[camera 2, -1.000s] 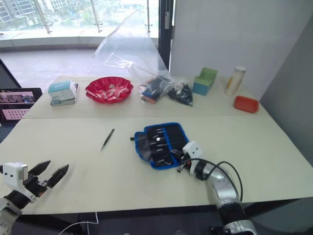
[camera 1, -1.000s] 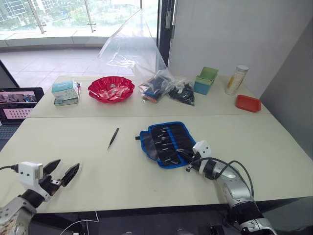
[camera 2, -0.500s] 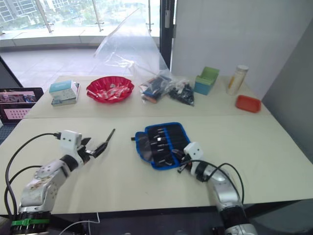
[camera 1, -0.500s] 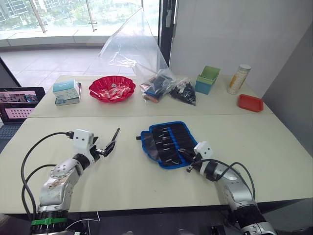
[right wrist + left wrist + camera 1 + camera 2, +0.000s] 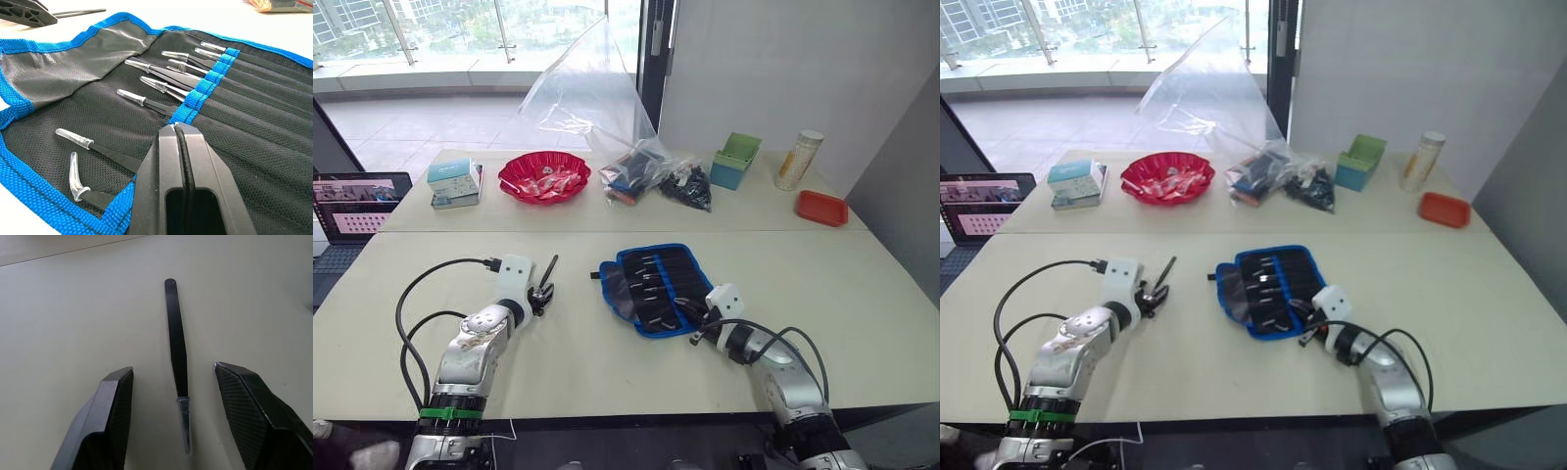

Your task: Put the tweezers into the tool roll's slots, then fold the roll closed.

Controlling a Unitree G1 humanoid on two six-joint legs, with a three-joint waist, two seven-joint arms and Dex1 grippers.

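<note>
One loose tweezer (image 5: 177, 357) is lying flat on the surface (image 5: 607, 372), right between the left gripper's (image 5: 173, 423) spread fingers (image 5: 115, 411), not touching either. The right gripper (image 5: 182, 166) is sitting with fingers pressed together over the open tool roll (image 5: 656, 289), where other tweezers are lying in slots.

Near tabletop (image 5: 862, 294) is mostly bare. Obstacles mid-surface: the open tool roll (image 5: 656, 287) and one loose tweezers (image 5: 549, 268) left of it. The left end effector (image 5: 181, 396) straddles that loose tweezers, fingers (image 5: 105, 431) spread, bare surface on both sides. The right end effector (image 5: 178, 129) sits over the roll's near right corner, fingers pressed together. Far edge is crowded: box (image 5: 452, 183), red bowl (image 5: 546, 176), plastic bags (image 5: 646, 176), green bin (image 5: 736, 161), bottle (image 5: 800, 159), red tray (image 5: 821, 207). Laptop (image 5: 357, 191) at far left corner.
</note>
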